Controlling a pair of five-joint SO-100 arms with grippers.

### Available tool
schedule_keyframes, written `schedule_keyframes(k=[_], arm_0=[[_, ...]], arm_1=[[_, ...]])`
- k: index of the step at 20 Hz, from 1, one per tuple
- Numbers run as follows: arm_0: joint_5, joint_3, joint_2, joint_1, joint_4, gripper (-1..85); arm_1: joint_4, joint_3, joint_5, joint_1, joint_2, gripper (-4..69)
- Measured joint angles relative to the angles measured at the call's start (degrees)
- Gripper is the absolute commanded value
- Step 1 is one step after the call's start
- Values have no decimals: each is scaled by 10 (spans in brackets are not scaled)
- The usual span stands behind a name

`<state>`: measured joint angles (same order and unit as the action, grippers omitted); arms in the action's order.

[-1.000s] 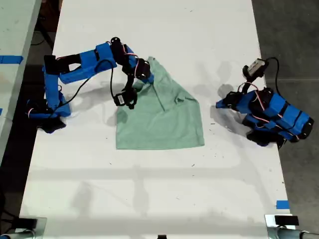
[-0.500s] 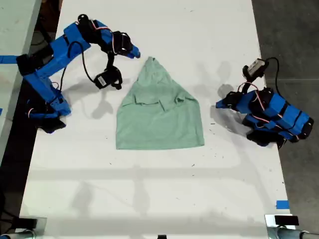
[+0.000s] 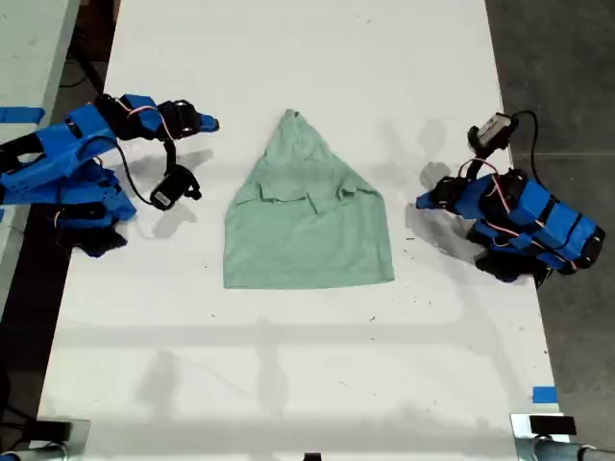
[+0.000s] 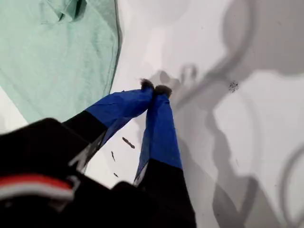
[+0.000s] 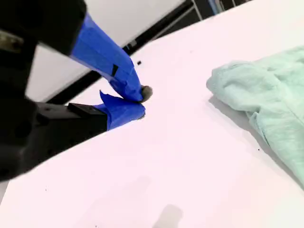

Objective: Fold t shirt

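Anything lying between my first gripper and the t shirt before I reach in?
Nothing visible. Only bare table separates my first gripper from the near edge of the t shirt. What crosses the table there is shadow only.
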<state>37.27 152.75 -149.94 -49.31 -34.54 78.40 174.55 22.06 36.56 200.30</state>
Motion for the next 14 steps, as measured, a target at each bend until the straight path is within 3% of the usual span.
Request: schedule_keyframes(k=[3, 7, 14], arm_0=[[-5, 149, -175, 0, 26, -2], [-5, 306, -496, -28, -59, -2], [-54, 335, -555, -61, -95, -3]], arm_1=[[0, 0, 0, 0, 0, 12], [0, 0, 0, 0, 0, 12], [0, 0, -3, 0, 0, 12]])
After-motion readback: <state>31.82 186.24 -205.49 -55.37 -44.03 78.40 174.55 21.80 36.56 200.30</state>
